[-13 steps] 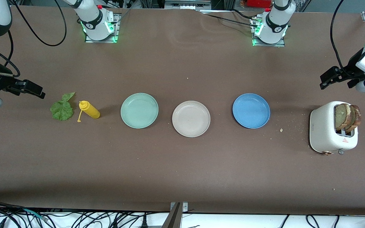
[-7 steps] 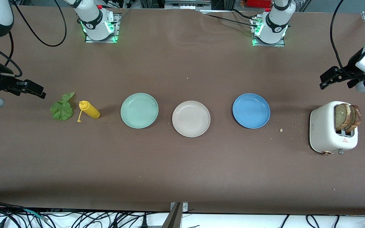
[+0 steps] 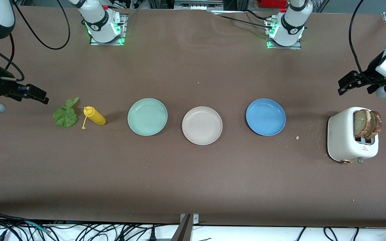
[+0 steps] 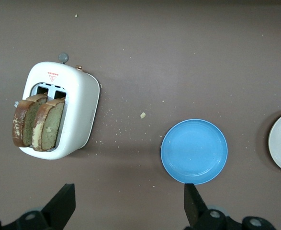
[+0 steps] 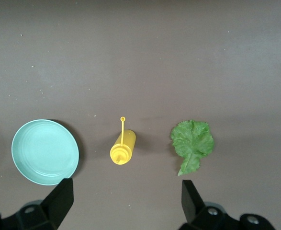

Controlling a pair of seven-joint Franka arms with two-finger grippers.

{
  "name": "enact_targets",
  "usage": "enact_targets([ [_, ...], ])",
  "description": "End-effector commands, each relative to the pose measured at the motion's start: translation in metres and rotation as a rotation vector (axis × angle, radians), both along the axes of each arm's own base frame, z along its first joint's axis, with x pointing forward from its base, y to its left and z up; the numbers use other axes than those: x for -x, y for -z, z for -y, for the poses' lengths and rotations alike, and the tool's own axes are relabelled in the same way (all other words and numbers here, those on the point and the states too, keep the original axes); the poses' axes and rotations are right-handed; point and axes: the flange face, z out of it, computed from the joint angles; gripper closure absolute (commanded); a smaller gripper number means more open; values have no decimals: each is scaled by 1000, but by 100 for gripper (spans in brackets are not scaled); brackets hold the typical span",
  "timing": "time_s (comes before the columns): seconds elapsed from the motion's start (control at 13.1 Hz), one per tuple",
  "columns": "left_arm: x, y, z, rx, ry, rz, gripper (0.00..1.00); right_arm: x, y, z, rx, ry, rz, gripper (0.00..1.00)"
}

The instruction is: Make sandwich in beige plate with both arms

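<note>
Front view: brown table with three plates in a row; beige plate (image 3: 202,125) in the middle, bare. Beside the beige plate toward the right arm's end: mint-green plate (image 3: 147,116), then yellow squeeze bottle (image 3: 94,116) lying on its side, then crinkled lettuce leaf (image 3: 66,113). Beside the beige plate toward the left arm's end: blue plate (image 3: 265,117), then white toaster (image 3: 352,135) with two bread slices (image 3: 367,124) standing up out of its slots.

Right gripper (image 3: 34,95) up in the air over bare table just past the lettuce leaf, well apart from the beige plate, fingers spread wide, holding nothing. Left gripper (image 3: 353,82) in the air over bare table close to the toaster, equally far from the beige plate, fingers likewise spread, empty.

Compared with a second ago: right gripper practically unmoved; left gripper almost unmoved; nothing on the table displaced.

Likely meaning for the task: very start, nothing picked up, no ingredient on the beige plate. Probably each arm lining up on its own ingredient, lettuce for the right, bread for the left.
</note>
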Motion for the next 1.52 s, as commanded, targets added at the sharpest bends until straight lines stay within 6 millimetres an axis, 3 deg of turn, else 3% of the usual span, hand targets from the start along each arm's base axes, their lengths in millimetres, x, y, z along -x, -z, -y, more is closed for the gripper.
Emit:
enact_targets([
  [0.0, -3, 0, -1, -13, 19, 7, 0, 3, -1, 0, 11, -2, -1, 0],
  [0.3, -3, 1, -1, -13, 19, 7, 0, 8, 9, 0, 10, -32, -33, 0],
  [0.46, -6, 5, -2, -23, 21, 3, 0, 12, 11, 0, 7, -127, -52, 0],
  [0.61, -14, 21, -9, -31, 18, -17, 0, 11, 19, -1, -7, -243, -62, 0],
  [0.91, -25, 46, -49, -39, 93, -20, 0, 14, 42, 13, -42, -491, -85, 1],
  [1.14, -27, 76, -83, -35, 119, -5, 0, 13, 63, 44, -131, -658, -70, 1],
  [1.45, -18, 131, -114, -44, 164, 38, 0, 16, 119, 96, -306, -823, 46, 1],
])
